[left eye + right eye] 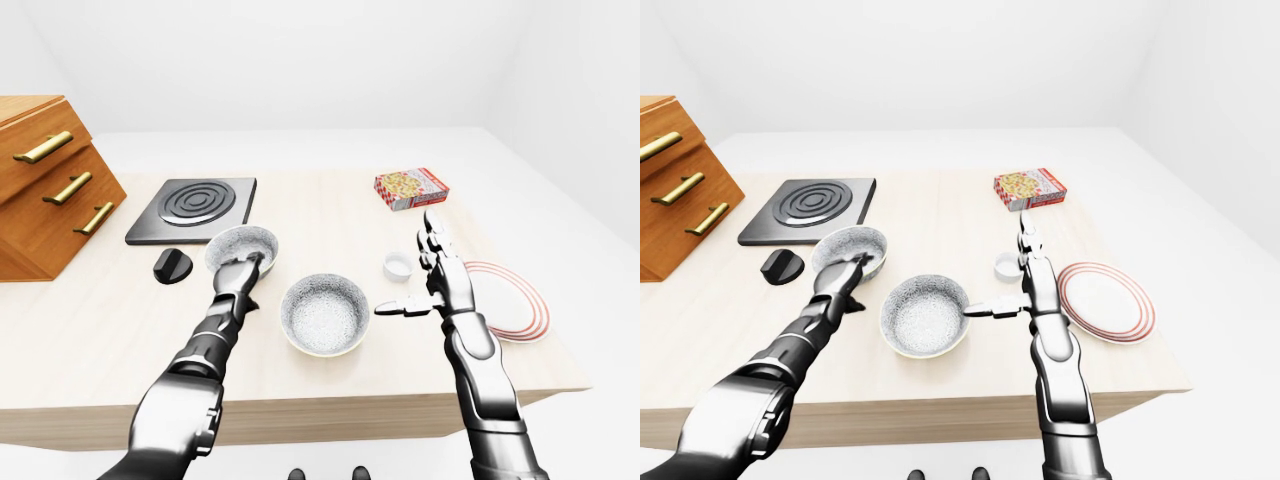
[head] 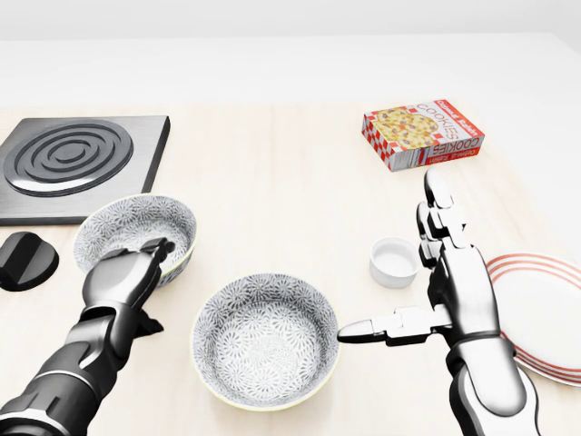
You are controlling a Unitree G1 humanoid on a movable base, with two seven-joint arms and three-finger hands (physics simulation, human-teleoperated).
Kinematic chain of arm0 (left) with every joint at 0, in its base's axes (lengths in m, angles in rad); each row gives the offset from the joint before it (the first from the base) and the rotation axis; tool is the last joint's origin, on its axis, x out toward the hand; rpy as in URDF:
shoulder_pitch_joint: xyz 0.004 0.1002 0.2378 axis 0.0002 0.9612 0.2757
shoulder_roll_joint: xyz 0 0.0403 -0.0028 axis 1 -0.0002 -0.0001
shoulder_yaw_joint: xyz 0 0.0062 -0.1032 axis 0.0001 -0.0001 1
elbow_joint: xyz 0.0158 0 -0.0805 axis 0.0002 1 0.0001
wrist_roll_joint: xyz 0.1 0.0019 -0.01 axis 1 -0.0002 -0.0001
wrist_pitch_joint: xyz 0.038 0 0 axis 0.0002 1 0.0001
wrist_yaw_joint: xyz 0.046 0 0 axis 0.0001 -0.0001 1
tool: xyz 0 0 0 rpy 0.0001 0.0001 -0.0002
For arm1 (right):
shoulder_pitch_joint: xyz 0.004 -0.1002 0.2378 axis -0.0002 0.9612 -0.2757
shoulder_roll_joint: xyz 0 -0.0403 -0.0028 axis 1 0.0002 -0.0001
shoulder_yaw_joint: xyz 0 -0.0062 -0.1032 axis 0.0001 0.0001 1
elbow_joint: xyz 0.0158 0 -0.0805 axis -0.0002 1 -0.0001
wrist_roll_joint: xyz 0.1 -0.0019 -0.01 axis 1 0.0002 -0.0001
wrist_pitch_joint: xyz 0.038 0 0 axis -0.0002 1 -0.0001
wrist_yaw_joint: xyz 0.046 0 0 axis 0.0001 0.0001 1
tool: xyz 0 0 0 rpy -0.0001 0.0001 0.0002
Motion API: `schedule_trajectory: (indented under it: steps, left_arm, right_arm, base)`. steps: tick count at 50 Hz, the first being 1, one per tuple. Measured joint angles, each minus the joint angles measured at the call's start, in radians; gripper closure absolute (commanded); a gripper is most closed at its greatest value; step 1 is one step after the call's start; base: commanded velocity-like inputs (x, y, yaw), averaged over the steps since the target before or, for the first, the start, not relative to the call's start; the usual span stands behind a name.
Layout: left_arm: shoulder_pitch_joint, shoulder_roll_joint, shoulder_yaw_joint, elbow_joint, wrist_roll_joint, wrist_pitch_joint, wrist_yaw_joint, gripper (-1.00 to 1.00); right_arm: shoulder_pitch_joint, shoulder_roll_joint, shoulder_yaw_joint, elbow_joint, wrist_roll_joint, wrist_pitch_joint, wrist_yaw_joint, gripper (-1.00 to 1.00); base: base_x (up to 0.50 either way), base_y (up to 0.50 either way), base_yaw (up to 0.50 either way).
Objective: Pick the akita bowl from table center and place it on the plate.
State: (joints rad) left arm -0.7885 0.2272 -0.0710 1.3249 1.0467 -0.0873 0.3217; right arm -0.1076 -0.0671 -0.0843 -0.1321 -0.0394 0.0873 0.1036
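Observation:
Two grey-patterned bowls look alike. One bowl [image 2: 265, 342] sits at the table's middle, low in the head view. The other bowl [image 2: 136, 232] sits to its left, below the hob. My left hand [image 2: 136, 268] has its fingers curled over that left bowl's near rim. My right hand [image 2: 399, 272] stands open to the right of the middle bowl, fingers straight up and thumb pointing left, its tip just short of the rim. The red-ringed white plate [image 2: 545, 313] lies flat at the right edge, partly behind my right wrist.
A small white cup [image 2: 393, 261] stands beyond my right thumb, just left of the upright fingers. A cookie box [image 2: 423, 138] lies at upper right, a black hob [image 2: 77, 163] and a black knob [image 2: 25, 260] at left. A wooden drawer unit [image 1: 45, 180] stands far left.

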Motion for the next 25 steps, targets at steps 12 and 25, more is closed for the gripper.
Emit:
schedule_trajectory:
  steps: [12,25]
  left_arm:
    - [-0.003,0.002,0.026,-0.016,-0.027,0.000,-0.027,1.00]
    - [-0.001,0.004,0.025,-0.026,-0.051,0.000,-0.037,1.00]
  right_arm:
    - [0.003,0.002,0.002,0.008,0.002,0.000,0.002,-1.00]
    - [0.007,0.005,0.008,0.012,0.005,0.000,0.009,-1.00]
  base:
    - [0.00,0.00,0.00]
    - [0.00,0.00,0.00]
